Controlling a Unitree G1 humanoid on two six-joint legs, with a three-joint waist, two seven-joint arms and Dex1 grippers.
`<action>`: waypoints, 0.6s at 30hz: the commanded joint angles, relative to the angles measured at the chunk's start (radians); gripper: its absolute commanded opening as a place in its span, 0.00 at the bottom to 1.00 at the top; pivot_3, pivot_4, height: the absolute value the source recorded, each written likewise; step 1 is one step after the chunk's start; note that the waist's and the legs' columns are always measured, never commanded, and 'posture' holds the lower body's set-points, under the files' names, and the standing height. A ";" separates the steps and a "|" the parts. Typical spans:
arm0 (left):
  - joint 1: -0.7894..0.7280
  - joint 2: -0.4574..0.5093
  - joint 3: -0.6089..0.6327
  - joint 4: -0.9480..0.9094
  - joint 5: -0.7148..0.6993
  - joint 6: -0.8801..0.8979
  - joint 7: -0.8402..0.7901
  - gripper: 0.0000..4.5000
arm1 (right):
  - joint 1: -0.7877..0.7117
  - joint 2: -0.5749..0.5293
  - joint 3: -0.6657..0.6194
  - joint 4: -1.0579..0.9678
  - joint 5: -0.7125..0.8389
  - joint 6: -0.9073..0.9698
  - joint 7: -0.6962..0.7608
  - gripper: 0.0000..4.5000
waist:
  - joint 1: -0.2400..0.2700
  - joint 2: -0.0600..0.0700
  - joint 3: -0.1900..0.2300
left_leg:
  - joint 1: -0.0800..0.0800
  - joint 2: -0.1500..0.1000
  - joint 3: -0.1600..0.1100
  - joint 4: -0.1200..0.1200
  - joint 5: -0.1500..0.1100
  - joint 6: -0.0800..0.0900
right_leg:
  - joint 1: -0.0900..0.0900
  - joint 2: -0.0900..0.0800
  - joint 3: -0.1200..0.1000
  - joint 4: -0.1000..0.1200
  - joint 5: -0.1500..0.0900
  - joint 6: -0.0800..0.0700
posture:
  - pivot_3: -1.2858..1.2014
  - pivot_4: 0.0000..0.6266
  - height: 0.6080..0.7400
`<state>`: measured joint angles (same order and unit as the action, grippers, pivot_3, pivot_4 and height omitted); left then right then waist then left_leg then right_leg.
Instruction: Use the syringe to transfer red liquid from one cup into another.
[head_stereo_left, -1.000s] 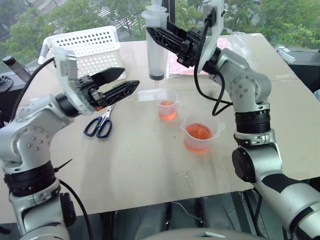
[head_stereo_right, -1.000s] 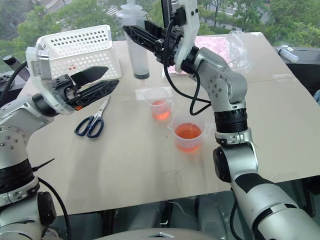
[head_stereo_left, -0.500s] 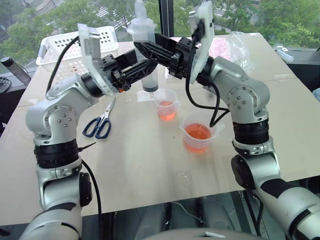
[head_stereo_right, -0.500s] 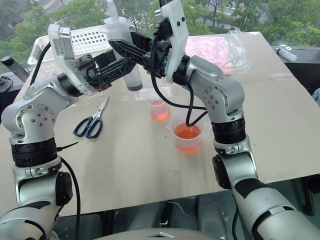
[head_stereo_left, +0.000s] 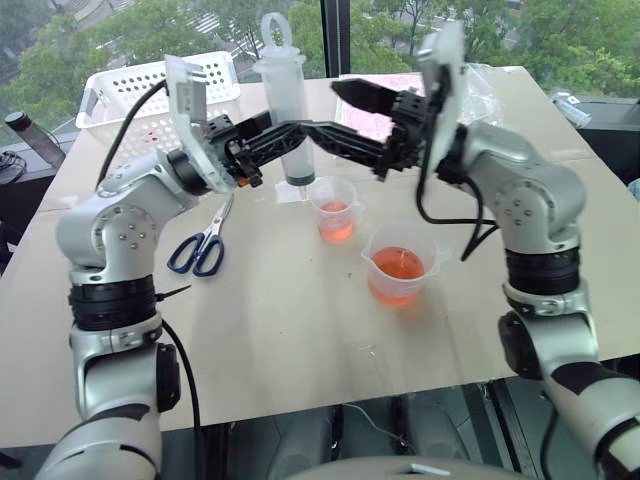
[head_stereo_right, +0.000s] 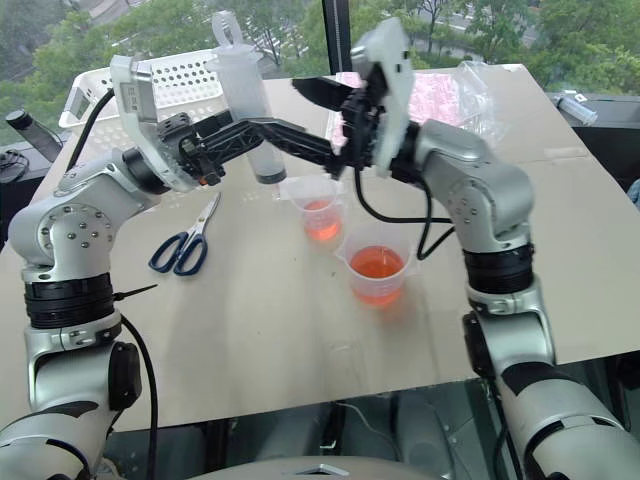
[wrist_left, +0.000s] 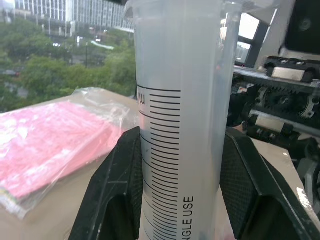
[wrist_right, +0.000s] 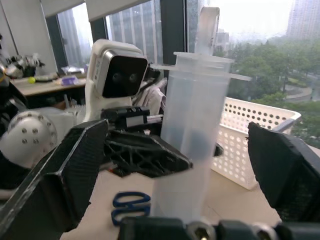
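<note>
At far left a white basket (head_stereo_left: 150, 95) sat on the surface (head_stereo_left: 280, 330) with scissors (head_stereo_left: 200, 245) nearer, both left aside from the transfer. The left tool (head_stereo_left: 300, 130) was clamped on the barrel of the syringe (head_stereo_left: 285, 120), holding it upright with its tip to the left of the smaller cup (head_stereo_left: 333, 208), apparently taking it over from the right tool. To the right, the right tool (head_stereo_left: 355, 120) stood with fingers wide apart beside the barrel, while the larger cup (head_stereo_left: 400, 265) waited nearer.
</note>
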<state>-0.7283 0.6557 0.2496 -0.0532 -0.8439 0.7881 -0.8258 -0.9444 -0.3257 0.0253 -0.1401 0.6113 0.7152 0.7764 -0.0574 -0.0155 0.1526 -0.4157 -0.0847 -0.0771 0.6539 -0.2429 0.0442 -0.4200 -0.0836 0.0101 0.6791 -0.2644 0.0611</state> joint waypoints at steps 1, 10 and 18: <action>-0.030 0.048 0.085 0.014 -0.089 0.139 0.075 0.33 | 0.071 -0.185 -0.032 -0.136 -0.019 -0.079 0.162 1.00 | 0.010 0.000 0.000 | 0.000 0.000 0.000 0.000 0.000 0.000 | 0.000 0.000 0.000 0.000 0.000 0.000 | 0.52 0.24 1.00; -0.042 0.182 0.178 0.061 -0.267 0.659 0.308 0.33 | 0.406 -0.419 -0.257 -0.403 0.130 -0.091 0.223 1.00 | 0.014 -0.001 0.000 | 0.000 0.000 0.000 0.000 0.000 0.000 | 0.001 0.000 0.001 0.000 0.000 0.000 | 0.52 0.24 1.00; -0.055 0.162 0.067 0.240 -0.144 0.826 0.439 0.33 | 0.601 -0.500 -0.419 -0.560 0.318 -0.031 0.160 1.00 | 0.042 -0.001 0.000 | 0.002 0.000 0.000 0.001 0.000 0.000 | 0.004 0.000 0.000 -0.001 0.000 0.000 | 0.52 0.24 1.00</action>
<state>-0.7351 0.8253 0.3304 0.1455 -1.0202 1.6125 -0.4223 -0.3599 -0.8037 -0.3388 -0.6497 0.8845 0.6774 0.9533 -0.0157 -0.0168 0.1530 -0.4138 -0.0844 -0.0776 0.6557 -0.2431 0.0446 -0.4156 -0.0841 0.0098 0.6785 -0.2645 0.0613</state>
